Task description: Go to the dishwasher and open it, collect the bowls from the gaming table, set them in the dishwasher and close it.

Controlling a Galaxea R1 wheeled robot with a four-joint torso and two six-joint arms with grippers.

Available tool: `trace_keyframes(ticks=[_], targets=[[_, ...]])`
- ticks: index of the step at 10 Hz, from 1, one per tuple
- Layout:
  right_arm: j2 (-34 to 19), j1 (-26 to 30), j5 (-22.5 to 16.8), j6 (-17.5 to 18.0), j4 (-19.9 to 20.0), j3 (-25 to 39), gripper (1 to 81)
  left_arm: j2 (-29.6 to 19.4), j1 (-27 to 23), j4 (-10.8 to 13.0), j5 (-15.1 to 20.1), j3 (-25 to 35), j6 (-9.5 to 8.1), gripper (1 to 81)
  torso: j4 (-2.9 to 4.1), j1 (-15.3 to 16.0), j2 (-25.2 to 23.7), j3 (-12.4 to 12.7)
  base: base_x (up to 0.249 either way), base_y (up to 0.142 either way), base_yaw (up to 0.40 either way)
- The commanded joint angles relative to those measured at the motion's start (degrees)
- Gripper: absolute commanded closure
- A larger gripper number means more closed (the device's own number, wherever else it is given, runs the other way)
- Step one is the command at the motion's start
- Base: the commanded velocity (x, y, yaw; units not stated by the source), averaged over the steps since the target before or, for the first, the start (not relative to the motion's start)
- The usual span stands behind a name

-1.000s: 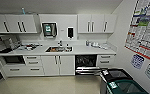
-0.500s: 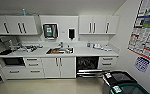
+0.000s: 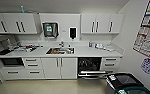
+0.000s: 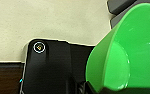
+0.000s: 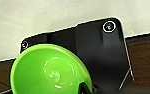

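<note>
The dishwasher (image 3: pixel 89 67) stands open under the white counter, right of the sink, with its dark inside and racks showing and its door (image 3: pixel 91 74) folded down. In the left wrist view a large lime-green bowl (image 4: pixel 126 50) hangs over the pale floor, gripped at its rim by my left gripper (image 4: pixel 89 87). The right wrist view has a smaller lime-green bowl (image 5: pixel 48 70), rim toward the camera, held at its edge by my right gripper (image 5: pixel 84 88). The gaming table is out of view.
Dark waste bins (image 3: pixel 123 81) stand at the lower right, close to the dishwasher door. A sink (image 3: pixel 59 50) sits mid-counter, with white cabinets (image 3: pixel 58 67) below it and a dark oven (image 3: pixel 11 61) at the left. Posters hang on the right wall (image 3: pixel 148 37). Beige floor (image 3: pixel 53 87) lies ahead.
The whole head picture has shifted a little and the kitchen looks slightly nearer, so the camera has moved. The dishwasher stays open.
</note>
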Motion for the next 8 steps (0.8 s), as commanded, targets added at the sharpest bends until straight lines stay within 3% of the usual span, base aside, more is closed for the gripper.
trace_keyframes(ticks=[1,8], targets=[[-0.02,2.11,-3.24,-0.08,-0.35,0.67,81.1,-1.23,-1.83,0.94,2.02,0.2,0.41,81.1,0.0,0.02,0.0,0.0,0.133,0.07,0.0],[0.06,2.02,-3.32,-0.08,-0.35,0.49,81.1,-1.15,-1.83,0.93,2.02,0.2,0.41,81.1,0.0,-0.03,-0.02,0.0,0.144,0.053,0.0]])
